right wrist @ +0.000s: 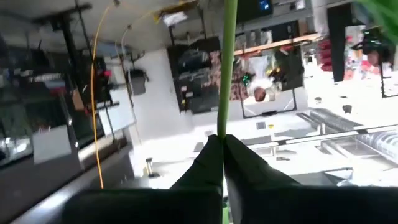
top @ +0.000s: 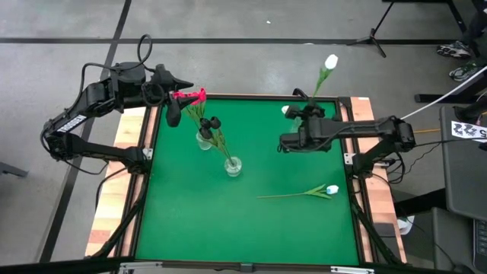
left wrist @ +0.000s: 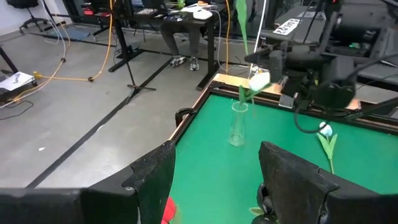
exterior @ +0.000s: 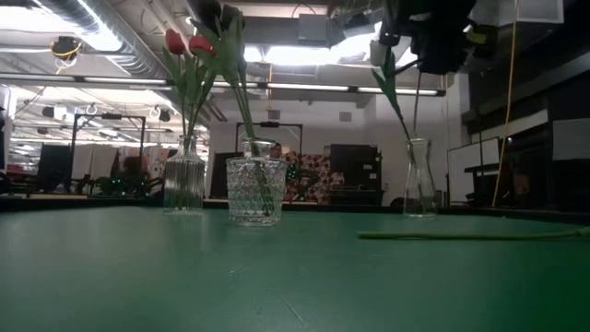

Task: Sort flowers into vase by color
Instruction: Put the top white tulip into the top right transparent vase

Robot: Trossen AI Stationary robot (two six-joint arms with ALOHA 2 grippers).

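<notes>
My right gripper (top: 303,114) is shut on a white tulip (top: 330,62) over a slim clear vase (exterior: 419,180) at the table's far right. A second white head (left wrist: 258,81) shows at the vase's neck. My left gripper (left wrist: 214,186) is open at the far left, beside the pink-red tulips (top: 190,97) that stand in a ribbed vase (exterior: 184,175). A black tulip (top: 214,122) stands with its stem in a cut-glass vase (exterior: 255,189). Another white tulip (top: 330,189) lies flat on the green mat. My right gripper pinches the white tulip's green stem (right wrist: 225,124) between its two fingers, which lie across the stem. The tulip stands about upright, head above the gripper. Its lower stem (exterior: 395,92) reaches down toward the slim vase's mouth; I cannot tell whether it is inside.
The green mat (top: 198,221) has a raised black rim (top: 144,175). The three vases stand along its far half. The lying tulip's stem (exterior: 470,235) stretches across the near right part.
</notes>
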